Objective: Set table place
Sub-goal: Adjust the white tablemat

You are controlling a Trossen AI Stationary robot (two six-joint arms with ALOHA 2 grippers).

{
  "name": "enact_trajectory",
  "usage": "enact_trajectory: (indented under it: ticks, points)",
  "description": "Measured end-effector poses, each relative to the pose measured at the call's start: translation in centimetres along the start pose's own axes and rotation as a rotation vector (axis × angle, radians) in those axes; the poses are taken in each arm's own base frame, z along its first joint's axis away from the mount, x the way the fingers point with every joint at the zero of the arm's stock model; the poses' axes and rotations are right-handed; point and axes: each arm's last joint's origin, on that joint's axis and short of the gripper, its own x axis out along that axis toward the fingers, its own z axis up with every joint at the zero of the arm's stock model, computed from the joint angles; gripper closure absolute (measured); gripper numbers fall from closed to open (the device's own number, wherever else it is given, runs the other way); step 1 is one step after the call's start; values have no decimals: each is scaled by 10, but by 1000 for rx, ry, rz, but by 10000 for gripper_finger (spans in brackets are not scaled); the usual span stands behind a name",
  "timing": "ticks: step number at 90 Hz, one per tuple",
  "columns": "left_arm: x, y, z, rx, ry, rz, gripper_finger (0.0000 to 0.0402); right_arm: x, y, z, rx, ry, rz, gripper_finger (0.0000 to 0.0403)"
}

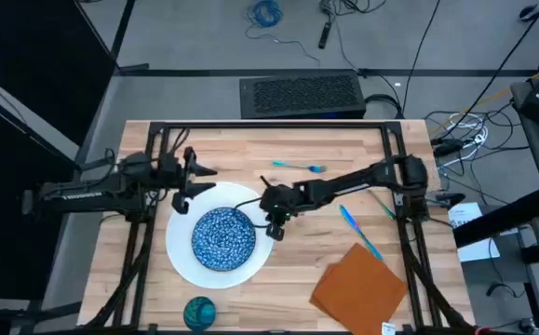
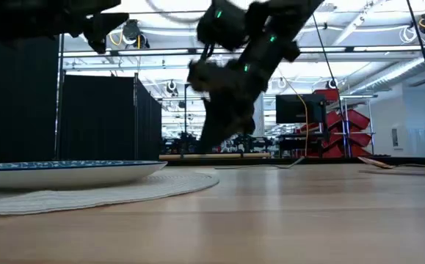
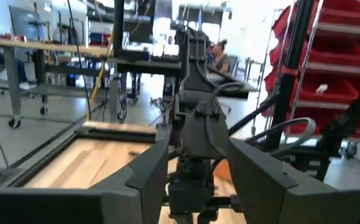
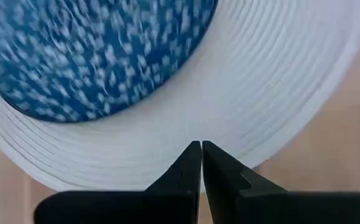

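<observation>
Blue speckled bowl (image 1: 223,237) on white placemat (image 1: 181,253) (ribbed) — centred.

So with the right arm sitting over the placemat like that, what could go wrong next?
The right gripper, jaws shut, hangs over the white placemat's rim; dropping lower could knock the placemat or the blue bowl on it. The left gripper, jaws open, waits close by at the placemat's far edge, so the arms might clash.

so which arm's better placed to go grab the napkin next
Right, probably. The napkin lies on the right arm's side of the table, and the right gripper, shut and empty, hovers over the placemat's near rim. The left gripper is farther away.
</observation>
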Motion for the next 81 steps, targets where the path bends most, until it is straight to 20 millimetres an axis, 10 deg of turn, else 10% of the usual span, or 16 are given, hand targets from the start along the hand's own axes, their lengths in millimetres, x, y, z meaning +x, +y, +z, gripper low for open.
enact_trajectory:
  ticks: [81]
  points:
    - [0, 0, -5, -41, 45, 8, 251, -7, 26, -43, -11, 381, -21, 403]
